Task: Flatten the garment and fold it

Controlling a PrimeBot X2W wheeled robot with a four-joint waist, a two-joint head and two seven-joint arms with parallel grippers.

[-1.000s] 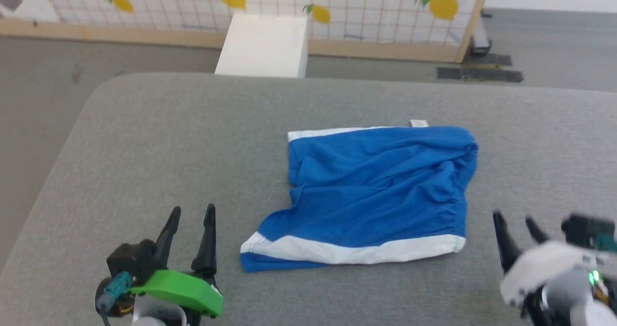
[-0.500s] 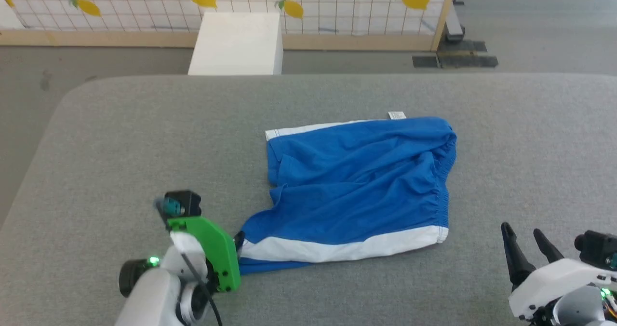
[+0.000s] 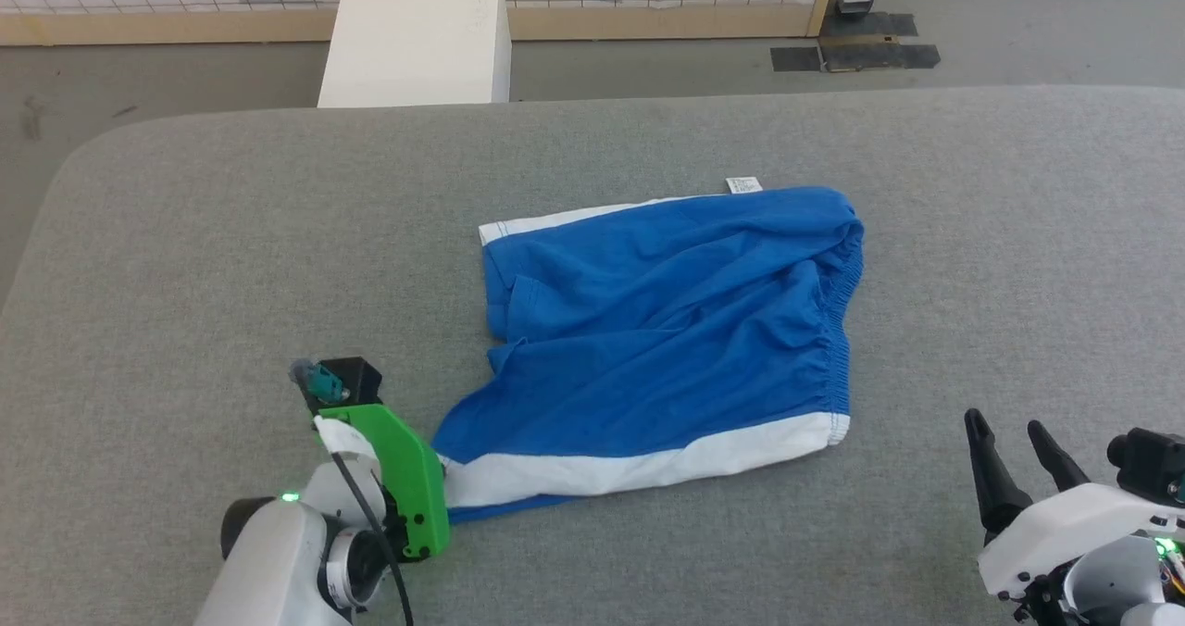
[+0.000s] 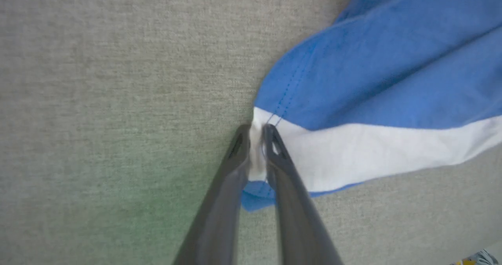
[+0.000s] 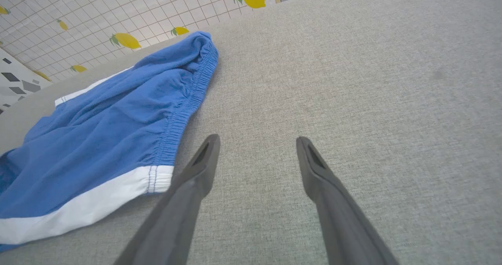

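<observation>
The left gripper [image 4: 257, 133] was closed on the near-left corner of the garment [image 3: 667, 330]. Its two fingers pinched the end of the white band [image 4: 372, 151] where it met the blue hem, and the cloth at that corner was drawn into a point toward the gripper. The right gripper [image 5: 257, 143] had its fingers spread wide and held nothing. It sat low over the grey padded surface [image 3: 231, 237], near the garment's near-right corner but apart from it. The garment lay near the middle of the surface, creased across its body, with the gathered waistband [image 3: 838, 348] on the right and a small label [image 3: 743, 184] at the far edge.

Assessment: flattening stage; folding not begun. The next move would likely require the right gripper to take the opposite corner, so both could tension the cloth and draw out the creases.
</observation>
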